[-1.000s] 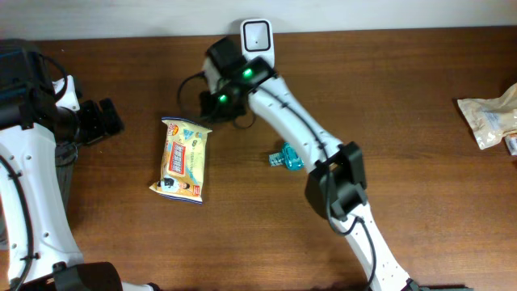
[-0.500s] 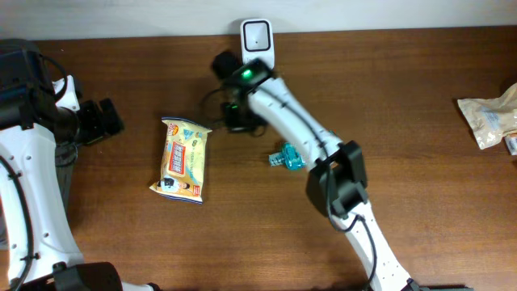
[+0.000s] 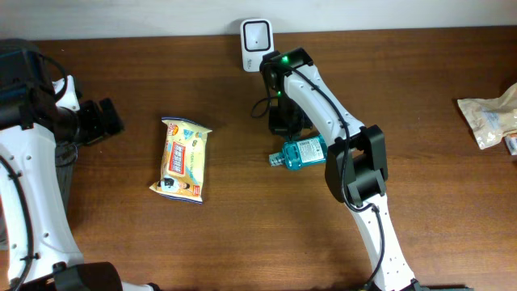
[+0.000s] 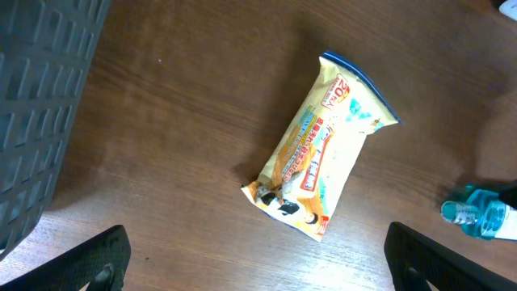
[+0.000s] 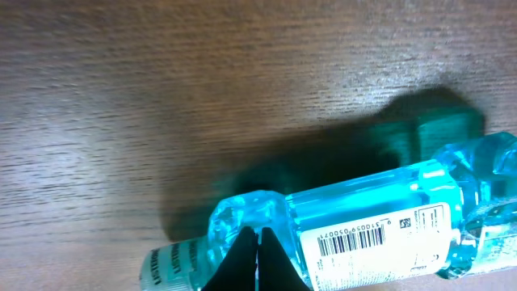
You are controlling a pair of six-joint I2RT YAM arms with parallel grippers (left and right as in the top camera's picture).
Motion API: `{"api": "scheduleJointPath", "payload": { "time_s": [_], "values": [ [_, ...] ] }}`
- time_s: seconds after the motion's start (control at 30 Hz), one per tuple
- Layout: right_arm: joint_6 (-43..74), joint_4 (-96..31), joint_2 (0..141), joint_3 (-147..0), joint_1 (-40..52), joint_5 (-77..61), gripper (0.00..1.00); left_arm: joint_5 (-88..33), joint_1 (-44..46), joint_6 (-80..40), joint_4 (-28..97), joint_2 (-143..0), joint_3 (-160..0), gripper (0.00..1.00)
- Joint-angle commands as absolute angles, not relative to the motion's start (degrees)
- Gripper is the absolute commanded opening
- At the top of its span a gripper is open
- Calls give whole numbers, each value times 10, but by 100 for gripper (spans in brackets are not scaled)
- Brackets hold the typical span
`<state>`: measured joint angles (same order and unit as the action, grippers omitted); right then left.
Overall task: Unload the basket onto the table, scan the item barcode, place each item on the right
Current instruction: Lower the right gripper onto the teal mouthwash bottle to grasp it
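Note:
A blue mouthwash bottle (image 3: 302, 153) lies on its side on the brown table, cap to the left. In the right wrist view the bottle (image 5: 363, 222) shows its white label with the barcode (image 5: 350, 240) facing up. My right gripper (image 5: 257, 257) hovers over the bottle's shoulder, shut with nothing between its fingers; overhead it (image 3: 284, 128) sits just behind the bottle. The white scanner (image 3: 256, 36) stands at the table's back edge. A yellow snack packet (image 3: 184, 158) lies left of centre. My left gripper (image 4: 258, 267) is wide open and empty, with the packet (image 4: 323, 153) ahead of it.
A dark grey slatted crate (image 4: 40, 105) stands at the far left. A pale crumpled bag (image 3: 489, 117) lies at the right edge. The left arm (image 3: 32, 153) runs along the table's left side.
My right gripper swung right from the top edge of the snack packet to above the mouthwash bottle, and its jaws closed. The packet and the left arm stayed put.

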<state>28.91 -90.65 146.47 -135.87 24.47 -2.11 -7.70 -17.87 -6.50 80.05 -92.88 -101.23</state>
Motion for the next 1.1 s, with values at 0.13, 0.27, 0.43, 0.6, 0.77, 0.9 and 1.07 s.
{"api": "scheduleJointPath", "payload": {
  "time_s": [0.13,0.27,0.43,0.6,0.77,0.9,1.07],
  "values": [
    [293,-947,1466,-1345,247,19,5,-81,-181,-68,800,-921,-1011,99],
    [292,-974,1466,-1344,247,39,5,-81,-181,-68,800,-921,-1011,99],
    [305,-974,1458,-1344,246,37,4,-81,-181,-68,800,-921,-1011,99],
    [327,-974,1399,-1344,243,58,4,-81,-181,-68,800,-921,-1011,99],
    [327,-974,1313,-1344,244,67,4,-81,-181,-68,800,-921,-1011,99],
    [337,-974,1245,-1327,244,89,4,-81,-181,-68,800,-921,-1011,99],
    [411,-972,1148,-1209,243,142,14,-81,-181,-68,800,-921,-1011,99]
  ]
}}
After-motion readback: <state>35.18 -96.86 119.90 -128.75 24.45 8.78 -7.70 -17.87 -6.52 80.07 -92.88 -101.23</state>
